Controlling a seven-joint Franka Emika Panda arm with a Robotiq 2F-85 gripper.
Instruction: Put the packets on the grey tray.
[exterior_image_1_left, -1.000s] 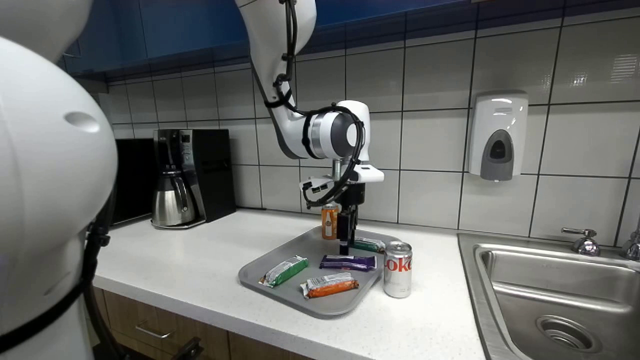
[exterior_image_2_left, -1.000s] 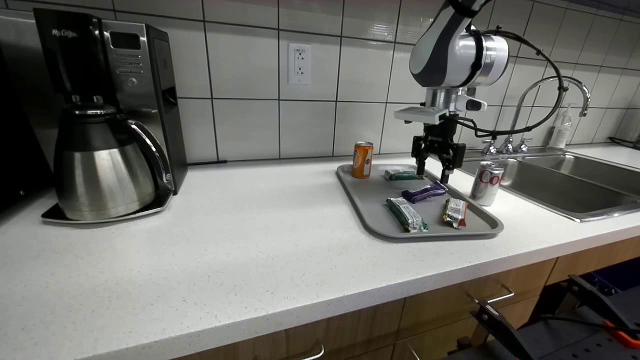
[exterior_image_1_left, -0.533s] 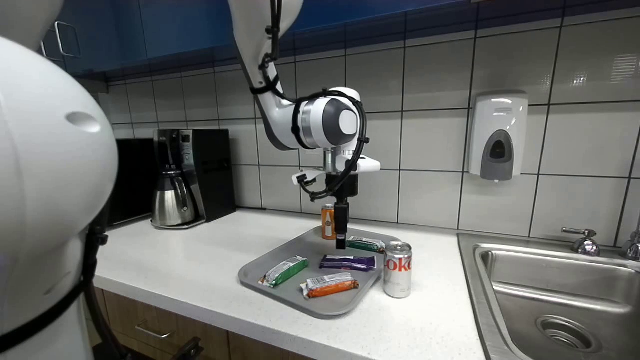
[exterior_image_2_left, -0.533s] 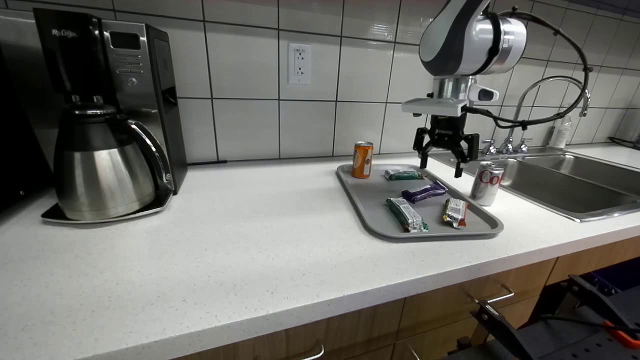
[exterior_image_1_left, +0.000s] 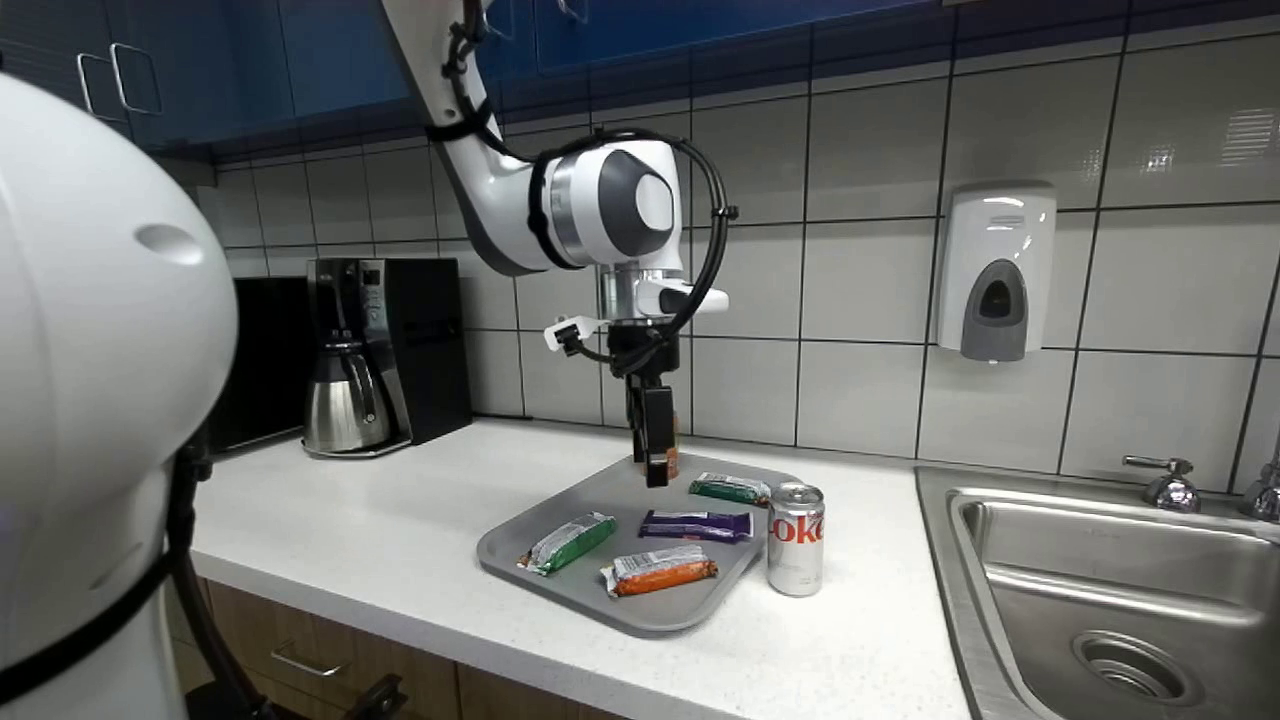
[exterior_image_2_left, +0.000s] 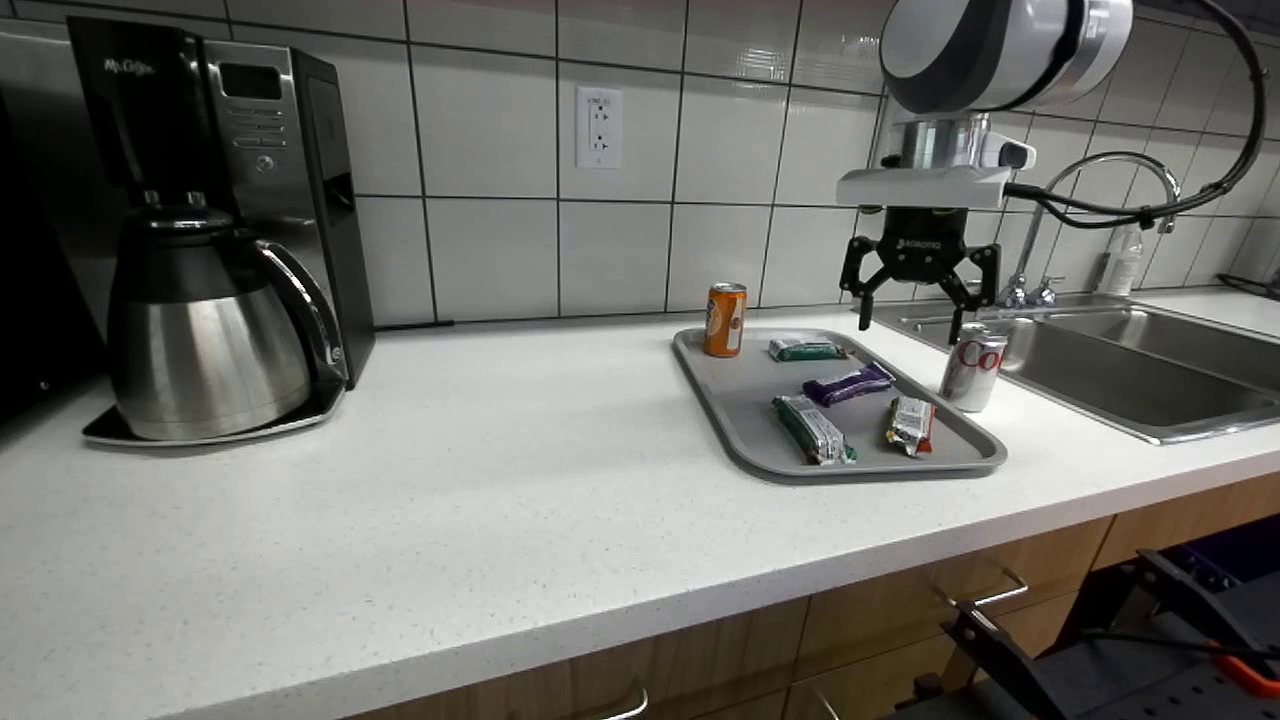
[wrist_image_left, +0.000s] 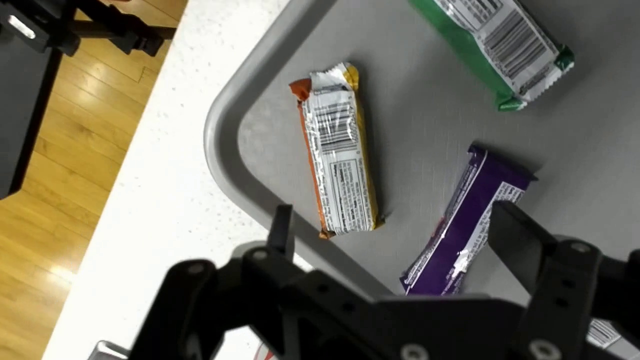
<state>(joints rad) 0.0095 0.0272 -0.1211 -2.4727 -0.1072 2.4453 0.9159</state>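
Observation:
Several wrapped packets lie flat and apart on the grey tray (exterior_image_1_left: 588, 499) (exterior_image_2_left: 740, 400). In an exterior view there are a green packet (exterior_image_1_left: 570, 543), an orange packet (exterior_image_1_left: 660, 571), a purple packet (exterior_image_1_left: 697, 526) and a bluish-green packet (exterior_image_1_left: 731, 488) at the back. My gripper (exterior_image_2_left: 910, 328) is open and empty, raised above the tray. In the wrist view its fingers (wrist_image_left: 395, 215) stand wide apart over the purple packet (wrist_image_left: 460, 225). The orange packet (wrist_image_left: 340, 155) and green packet (wrist_image_left: 500, 45) show ahead. The bluish-green packet (wrist_image_left: 603, 332) is mostly hidden behind the right finger.
A silver-and-red can (exterior_image_1_left: 796, 540) stands on the counter beside the tray. An orange can (exterior_image_2_left: 725, 320) stands on the tray's back corner. The steel sink (exterior_image_1_left: 945, 570) lies beyond the silver can. A coffee maker (exterior_image_2_left: 200, 300) stands at the far end.
My gripper has risen from low over the tray and turned somewhat. It stays open. The packets, both cans and the tray have not moved.

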